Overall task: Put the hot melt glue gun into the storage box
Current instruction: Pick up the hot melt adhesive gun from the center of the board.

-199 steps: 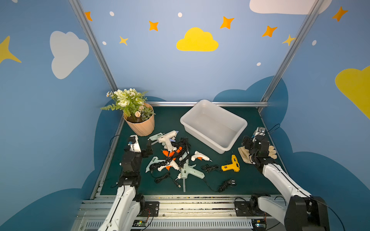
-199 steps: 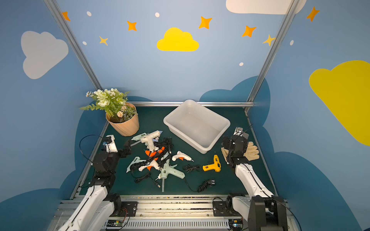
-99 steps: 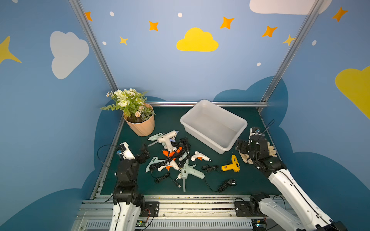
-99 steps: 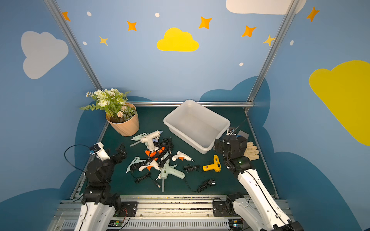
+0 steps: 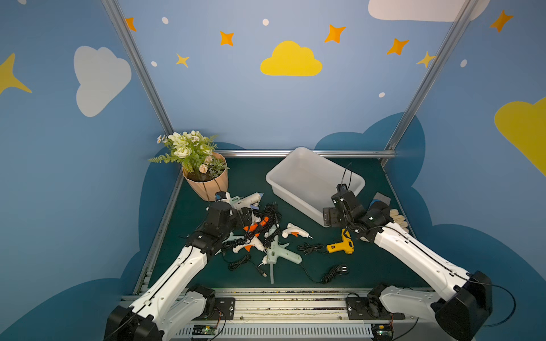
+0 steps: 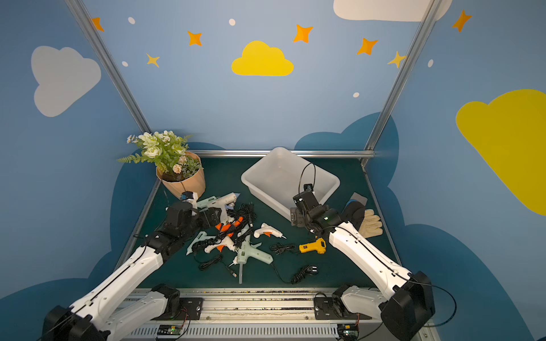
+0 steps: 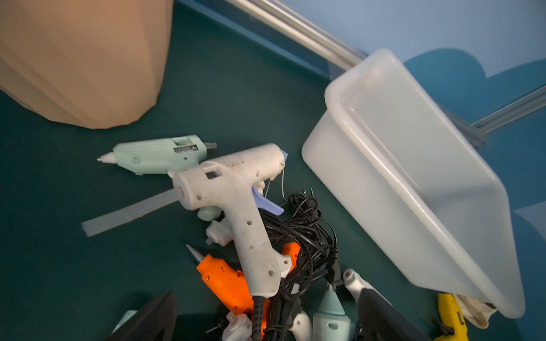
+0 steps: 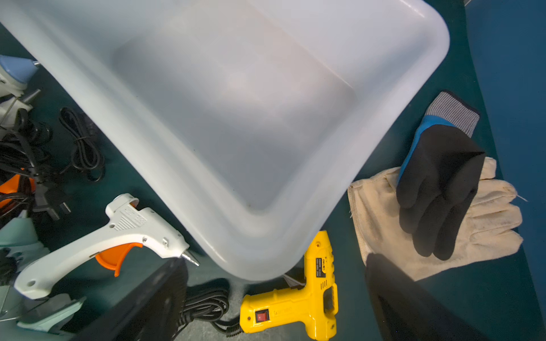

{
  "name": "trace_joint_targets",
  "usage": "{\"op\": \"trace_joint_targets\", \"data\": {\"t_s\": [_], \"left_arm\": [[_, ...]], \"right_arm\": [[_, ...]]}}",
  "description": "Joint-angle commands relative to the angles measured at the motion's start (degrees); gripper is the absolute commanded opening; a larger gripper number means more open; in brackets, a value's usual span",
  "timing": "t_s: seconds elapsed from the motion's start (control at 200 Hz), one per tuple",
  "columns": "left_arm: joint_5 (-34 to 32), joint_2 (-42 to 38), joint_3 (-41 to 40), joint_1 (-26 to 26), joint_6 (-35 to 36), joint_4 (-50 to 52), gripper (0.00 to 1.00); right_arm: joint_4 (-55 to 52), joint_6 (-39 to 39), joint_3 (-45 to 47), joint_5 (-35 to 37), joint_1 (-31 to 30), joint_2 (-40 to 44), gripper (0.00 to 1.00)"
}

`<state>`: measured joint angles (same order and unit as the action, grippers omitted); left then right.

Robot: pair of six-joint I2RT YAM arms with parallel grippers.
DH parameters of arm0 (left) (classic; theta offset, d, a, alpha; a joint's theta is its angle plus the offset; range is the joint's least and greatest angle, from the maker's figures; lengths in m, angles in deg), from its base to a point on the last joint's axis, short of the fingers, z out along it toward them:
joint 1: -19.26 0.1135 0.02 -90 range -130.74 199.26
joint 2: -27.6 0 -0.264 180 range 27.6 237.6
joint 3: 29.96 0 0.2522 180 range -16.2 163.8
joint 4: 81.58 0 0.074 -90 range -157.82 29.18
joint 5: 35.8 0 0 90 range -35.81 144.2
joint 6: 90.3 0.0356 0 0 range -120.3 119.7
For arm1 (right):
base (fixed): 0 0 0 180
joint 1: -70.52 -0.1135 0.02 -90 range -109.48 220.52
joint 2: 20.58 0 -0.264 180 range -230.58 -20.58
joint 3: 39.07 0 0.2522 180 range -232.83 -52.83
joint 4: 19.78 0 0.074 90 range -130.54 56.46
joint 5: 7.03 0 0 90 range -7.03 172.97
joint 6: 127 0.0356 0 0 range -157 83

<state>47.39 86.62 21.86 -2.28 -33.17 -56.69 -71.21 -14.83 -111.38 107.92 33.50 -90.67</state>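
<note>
The box (image 5: 295, 203), a milky translucent tub with a rolled rim, sits right of centre in both top views. Glue guns (image 5: 291, 230) in white, mint and orange lie among black cords to its lower left, plus a yellow gun just below its nearest corner. The left gripper (image 7: 266, 295) and right gripper (image 8: 274, 262) gape wide, holding nothing.

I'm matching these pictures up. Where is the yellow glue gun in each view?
In a top view: the yellow glue gun lies by the storage box's nearest corner.
In a top view: same spot by that corner.
Left wrist: partly in frame, beyond the box.
Right wrist: whole, by the box corner.
Shared landmark: the storage box.
</note>
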Motion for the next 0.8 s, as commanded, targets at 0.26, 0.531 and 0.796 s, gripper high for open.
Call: {"op": "trace_joint_targets", "data": {"t_s": [0.26, 0.531, 0.796], "left_arm": [[-3.5, 18.3, 11.2, -3.7, -1.8, 5.2, 0.78], [-8.0, 27.0, 16.0, -3.6, -4.9, 10.7, 0.74], [-9.6, 32.4, 18.0, -3.2, -4.9, 11.5, 0.62]], "right_arm": [[2.7, 2.0, -0.2, -7.5, -0.7, -1.8, 0.98], [3.7, 2.7, -0.2, -9.8, -0.9, -2.2, 0.98], [5.1, 3.1, -0.1, -10.6, -1.1, -2.9, 0.98]]}}
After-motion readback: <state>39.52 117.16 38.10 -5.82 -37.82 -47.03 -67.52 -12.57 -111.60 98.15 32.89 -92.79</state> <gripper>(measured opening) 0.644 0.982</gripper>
